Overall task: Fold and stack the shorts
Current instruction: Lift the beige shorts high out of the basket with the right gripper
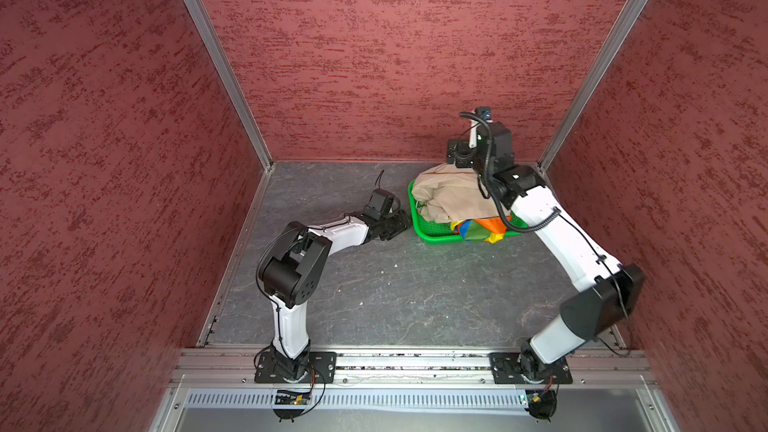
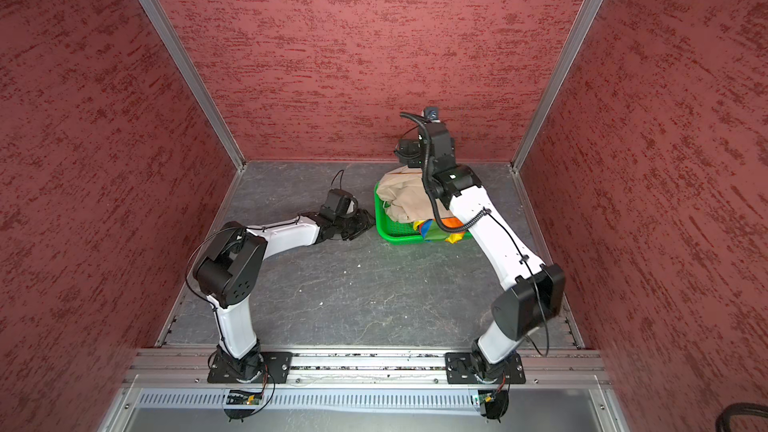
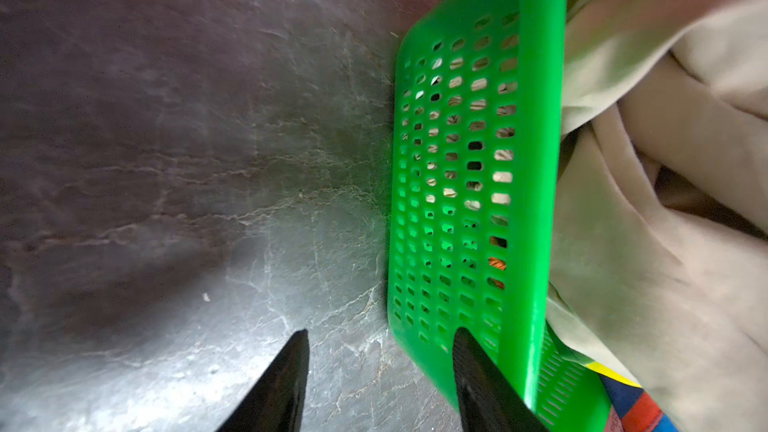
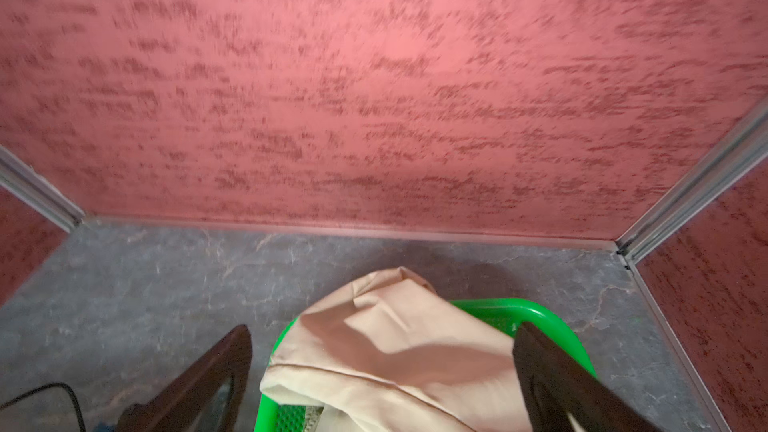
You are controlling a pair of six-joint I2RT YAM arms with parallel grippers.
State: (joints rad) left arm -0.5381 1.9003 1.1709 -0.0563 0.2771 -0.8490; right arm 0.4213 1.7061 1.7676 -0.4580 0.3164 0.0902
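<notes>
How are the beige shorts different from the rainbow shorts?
The beige shorts are one plain colour; the rainbow shorts have bright stripes. The beige shorts lie on top in a big heap; the rainbow shorts peek out underneath, spilling over the near rim. Both are crumpled and unfolded, in the green basket.

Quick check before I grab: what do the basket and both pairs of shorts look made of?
Basket: glossy moulded plastic, slotted walls. Beige shorts: matte cloth, probably cotton; soft rounded creases. Striped shorts: shiny fabric, likely synthetic; bright highlights.
</notes>
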